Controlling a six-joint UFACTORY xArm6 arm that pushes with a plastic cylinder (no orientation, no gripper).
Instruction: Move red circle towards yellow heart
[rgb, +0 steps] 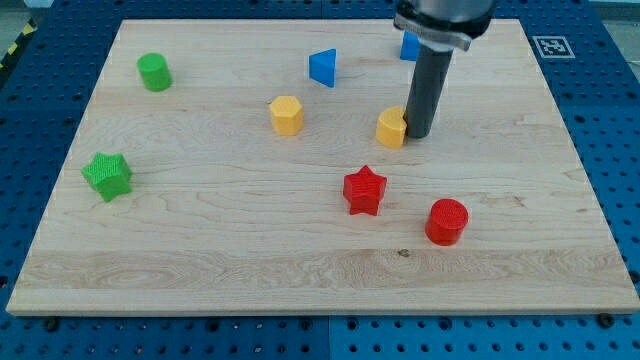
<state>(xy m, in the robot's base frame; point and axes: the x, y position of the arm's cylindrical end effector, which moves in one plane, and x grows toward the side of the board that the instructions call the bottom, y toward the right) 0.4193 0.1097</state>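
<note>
The red circle (446, 221) is a short red cylinder lying toward the view's lower right of the wooden board (200, 230). The yellow heart (392, 128) lies above it and a little to the left, near the board's middle right. My tip (418, 134) rests on the board right beside the yellow heart's right side, touching it or nearly so. The tip is well above the red circle and apart from it.
A red star (365, 190) lies left of the red circle. A yellow hexagon (286, 115) and a blue triangle (323, 67) lie up left. A blue block (409, 46) is partly hidden behind the rod. A green cylinder (154, 72) and a green star (108, 175) are at the left.
</note>
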